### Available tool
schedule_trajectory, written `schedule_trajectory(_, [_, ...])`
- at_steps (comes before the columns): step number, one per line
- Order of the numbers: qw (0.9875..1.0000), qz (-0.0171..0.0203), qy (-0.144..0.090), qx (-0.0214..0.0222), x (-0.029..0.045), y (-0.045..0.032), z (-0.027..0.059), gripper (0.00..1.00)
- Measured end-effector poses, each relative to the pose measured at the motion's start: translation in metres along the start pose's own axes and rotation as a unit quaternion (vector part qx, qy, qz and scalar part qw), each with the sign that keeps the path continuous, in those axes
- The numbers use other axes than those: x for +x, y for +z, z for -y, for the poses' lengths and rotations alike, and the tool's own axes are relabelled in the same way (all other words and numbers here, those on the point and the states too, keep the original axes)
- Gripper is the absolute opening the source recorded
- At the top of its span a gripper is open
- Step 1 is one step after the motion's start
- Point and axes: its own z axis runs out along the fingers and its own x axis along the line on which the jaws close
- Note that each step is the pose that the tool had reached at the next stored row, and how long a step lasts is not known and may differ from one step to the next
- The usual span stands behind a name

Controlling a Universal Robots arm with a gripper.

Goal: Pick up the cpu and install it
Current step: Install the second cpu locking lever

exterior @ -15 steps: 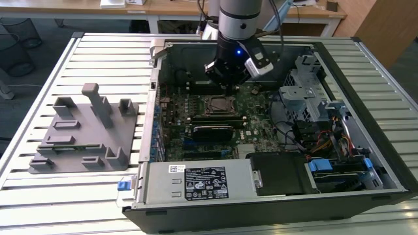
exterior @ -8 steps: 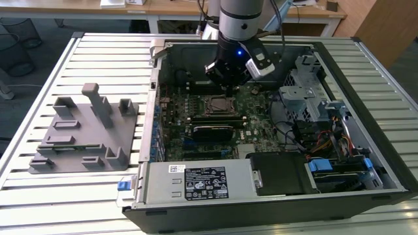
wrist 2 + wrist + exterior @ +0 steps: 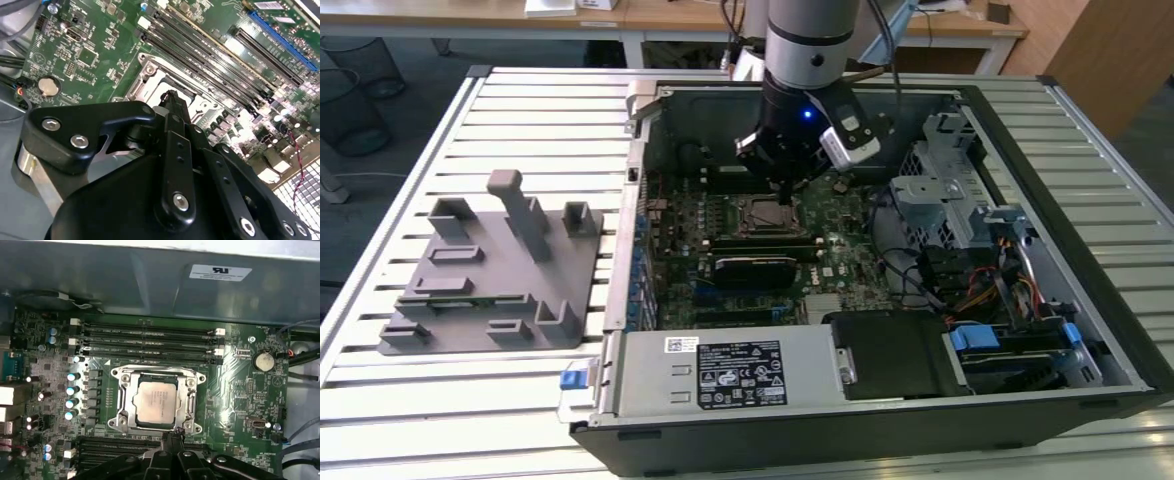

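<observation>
First wrist view: cpu [image 3: 156, 400] seated in socket [image 3: 156, 399].

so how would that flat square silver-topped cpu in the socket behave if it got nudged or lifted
The flat square silver-topped cpu looks like a rigid metal-capped slab, so it probably won't flex. It's thin and small, so likely light. Lying flat inside the metal socket frame, it shouldn't roll or tip, though the smooth top may be slippery.

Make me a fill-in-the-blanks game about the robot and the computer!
The cpu sits in the ___ on the green board.
The claw hangs just above the socket's ___.
The grey tray lies ___ the computer case.
The cpu's top is ___ in colour.

Missing words: socket; edge; outside; silver
</observation>
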Motion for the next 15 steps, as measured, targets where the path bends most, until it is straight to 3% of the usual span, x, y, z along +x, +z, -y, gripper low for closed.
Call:
schedule_trajectory(5, [1.0000,-0.0094,0.000,-0.0006,0.0023,0.0007,0.0001,0.11])
schedule_trajectory(12, [1.0000,-0.0097,0.000,-0.0007,0.0051,0.0014,0.0101,0.11])
schedule_trajectory(15, [1.0000,-0.0097,0.000,-0.0007,0.0124,0.0046,0.0102,0.11])
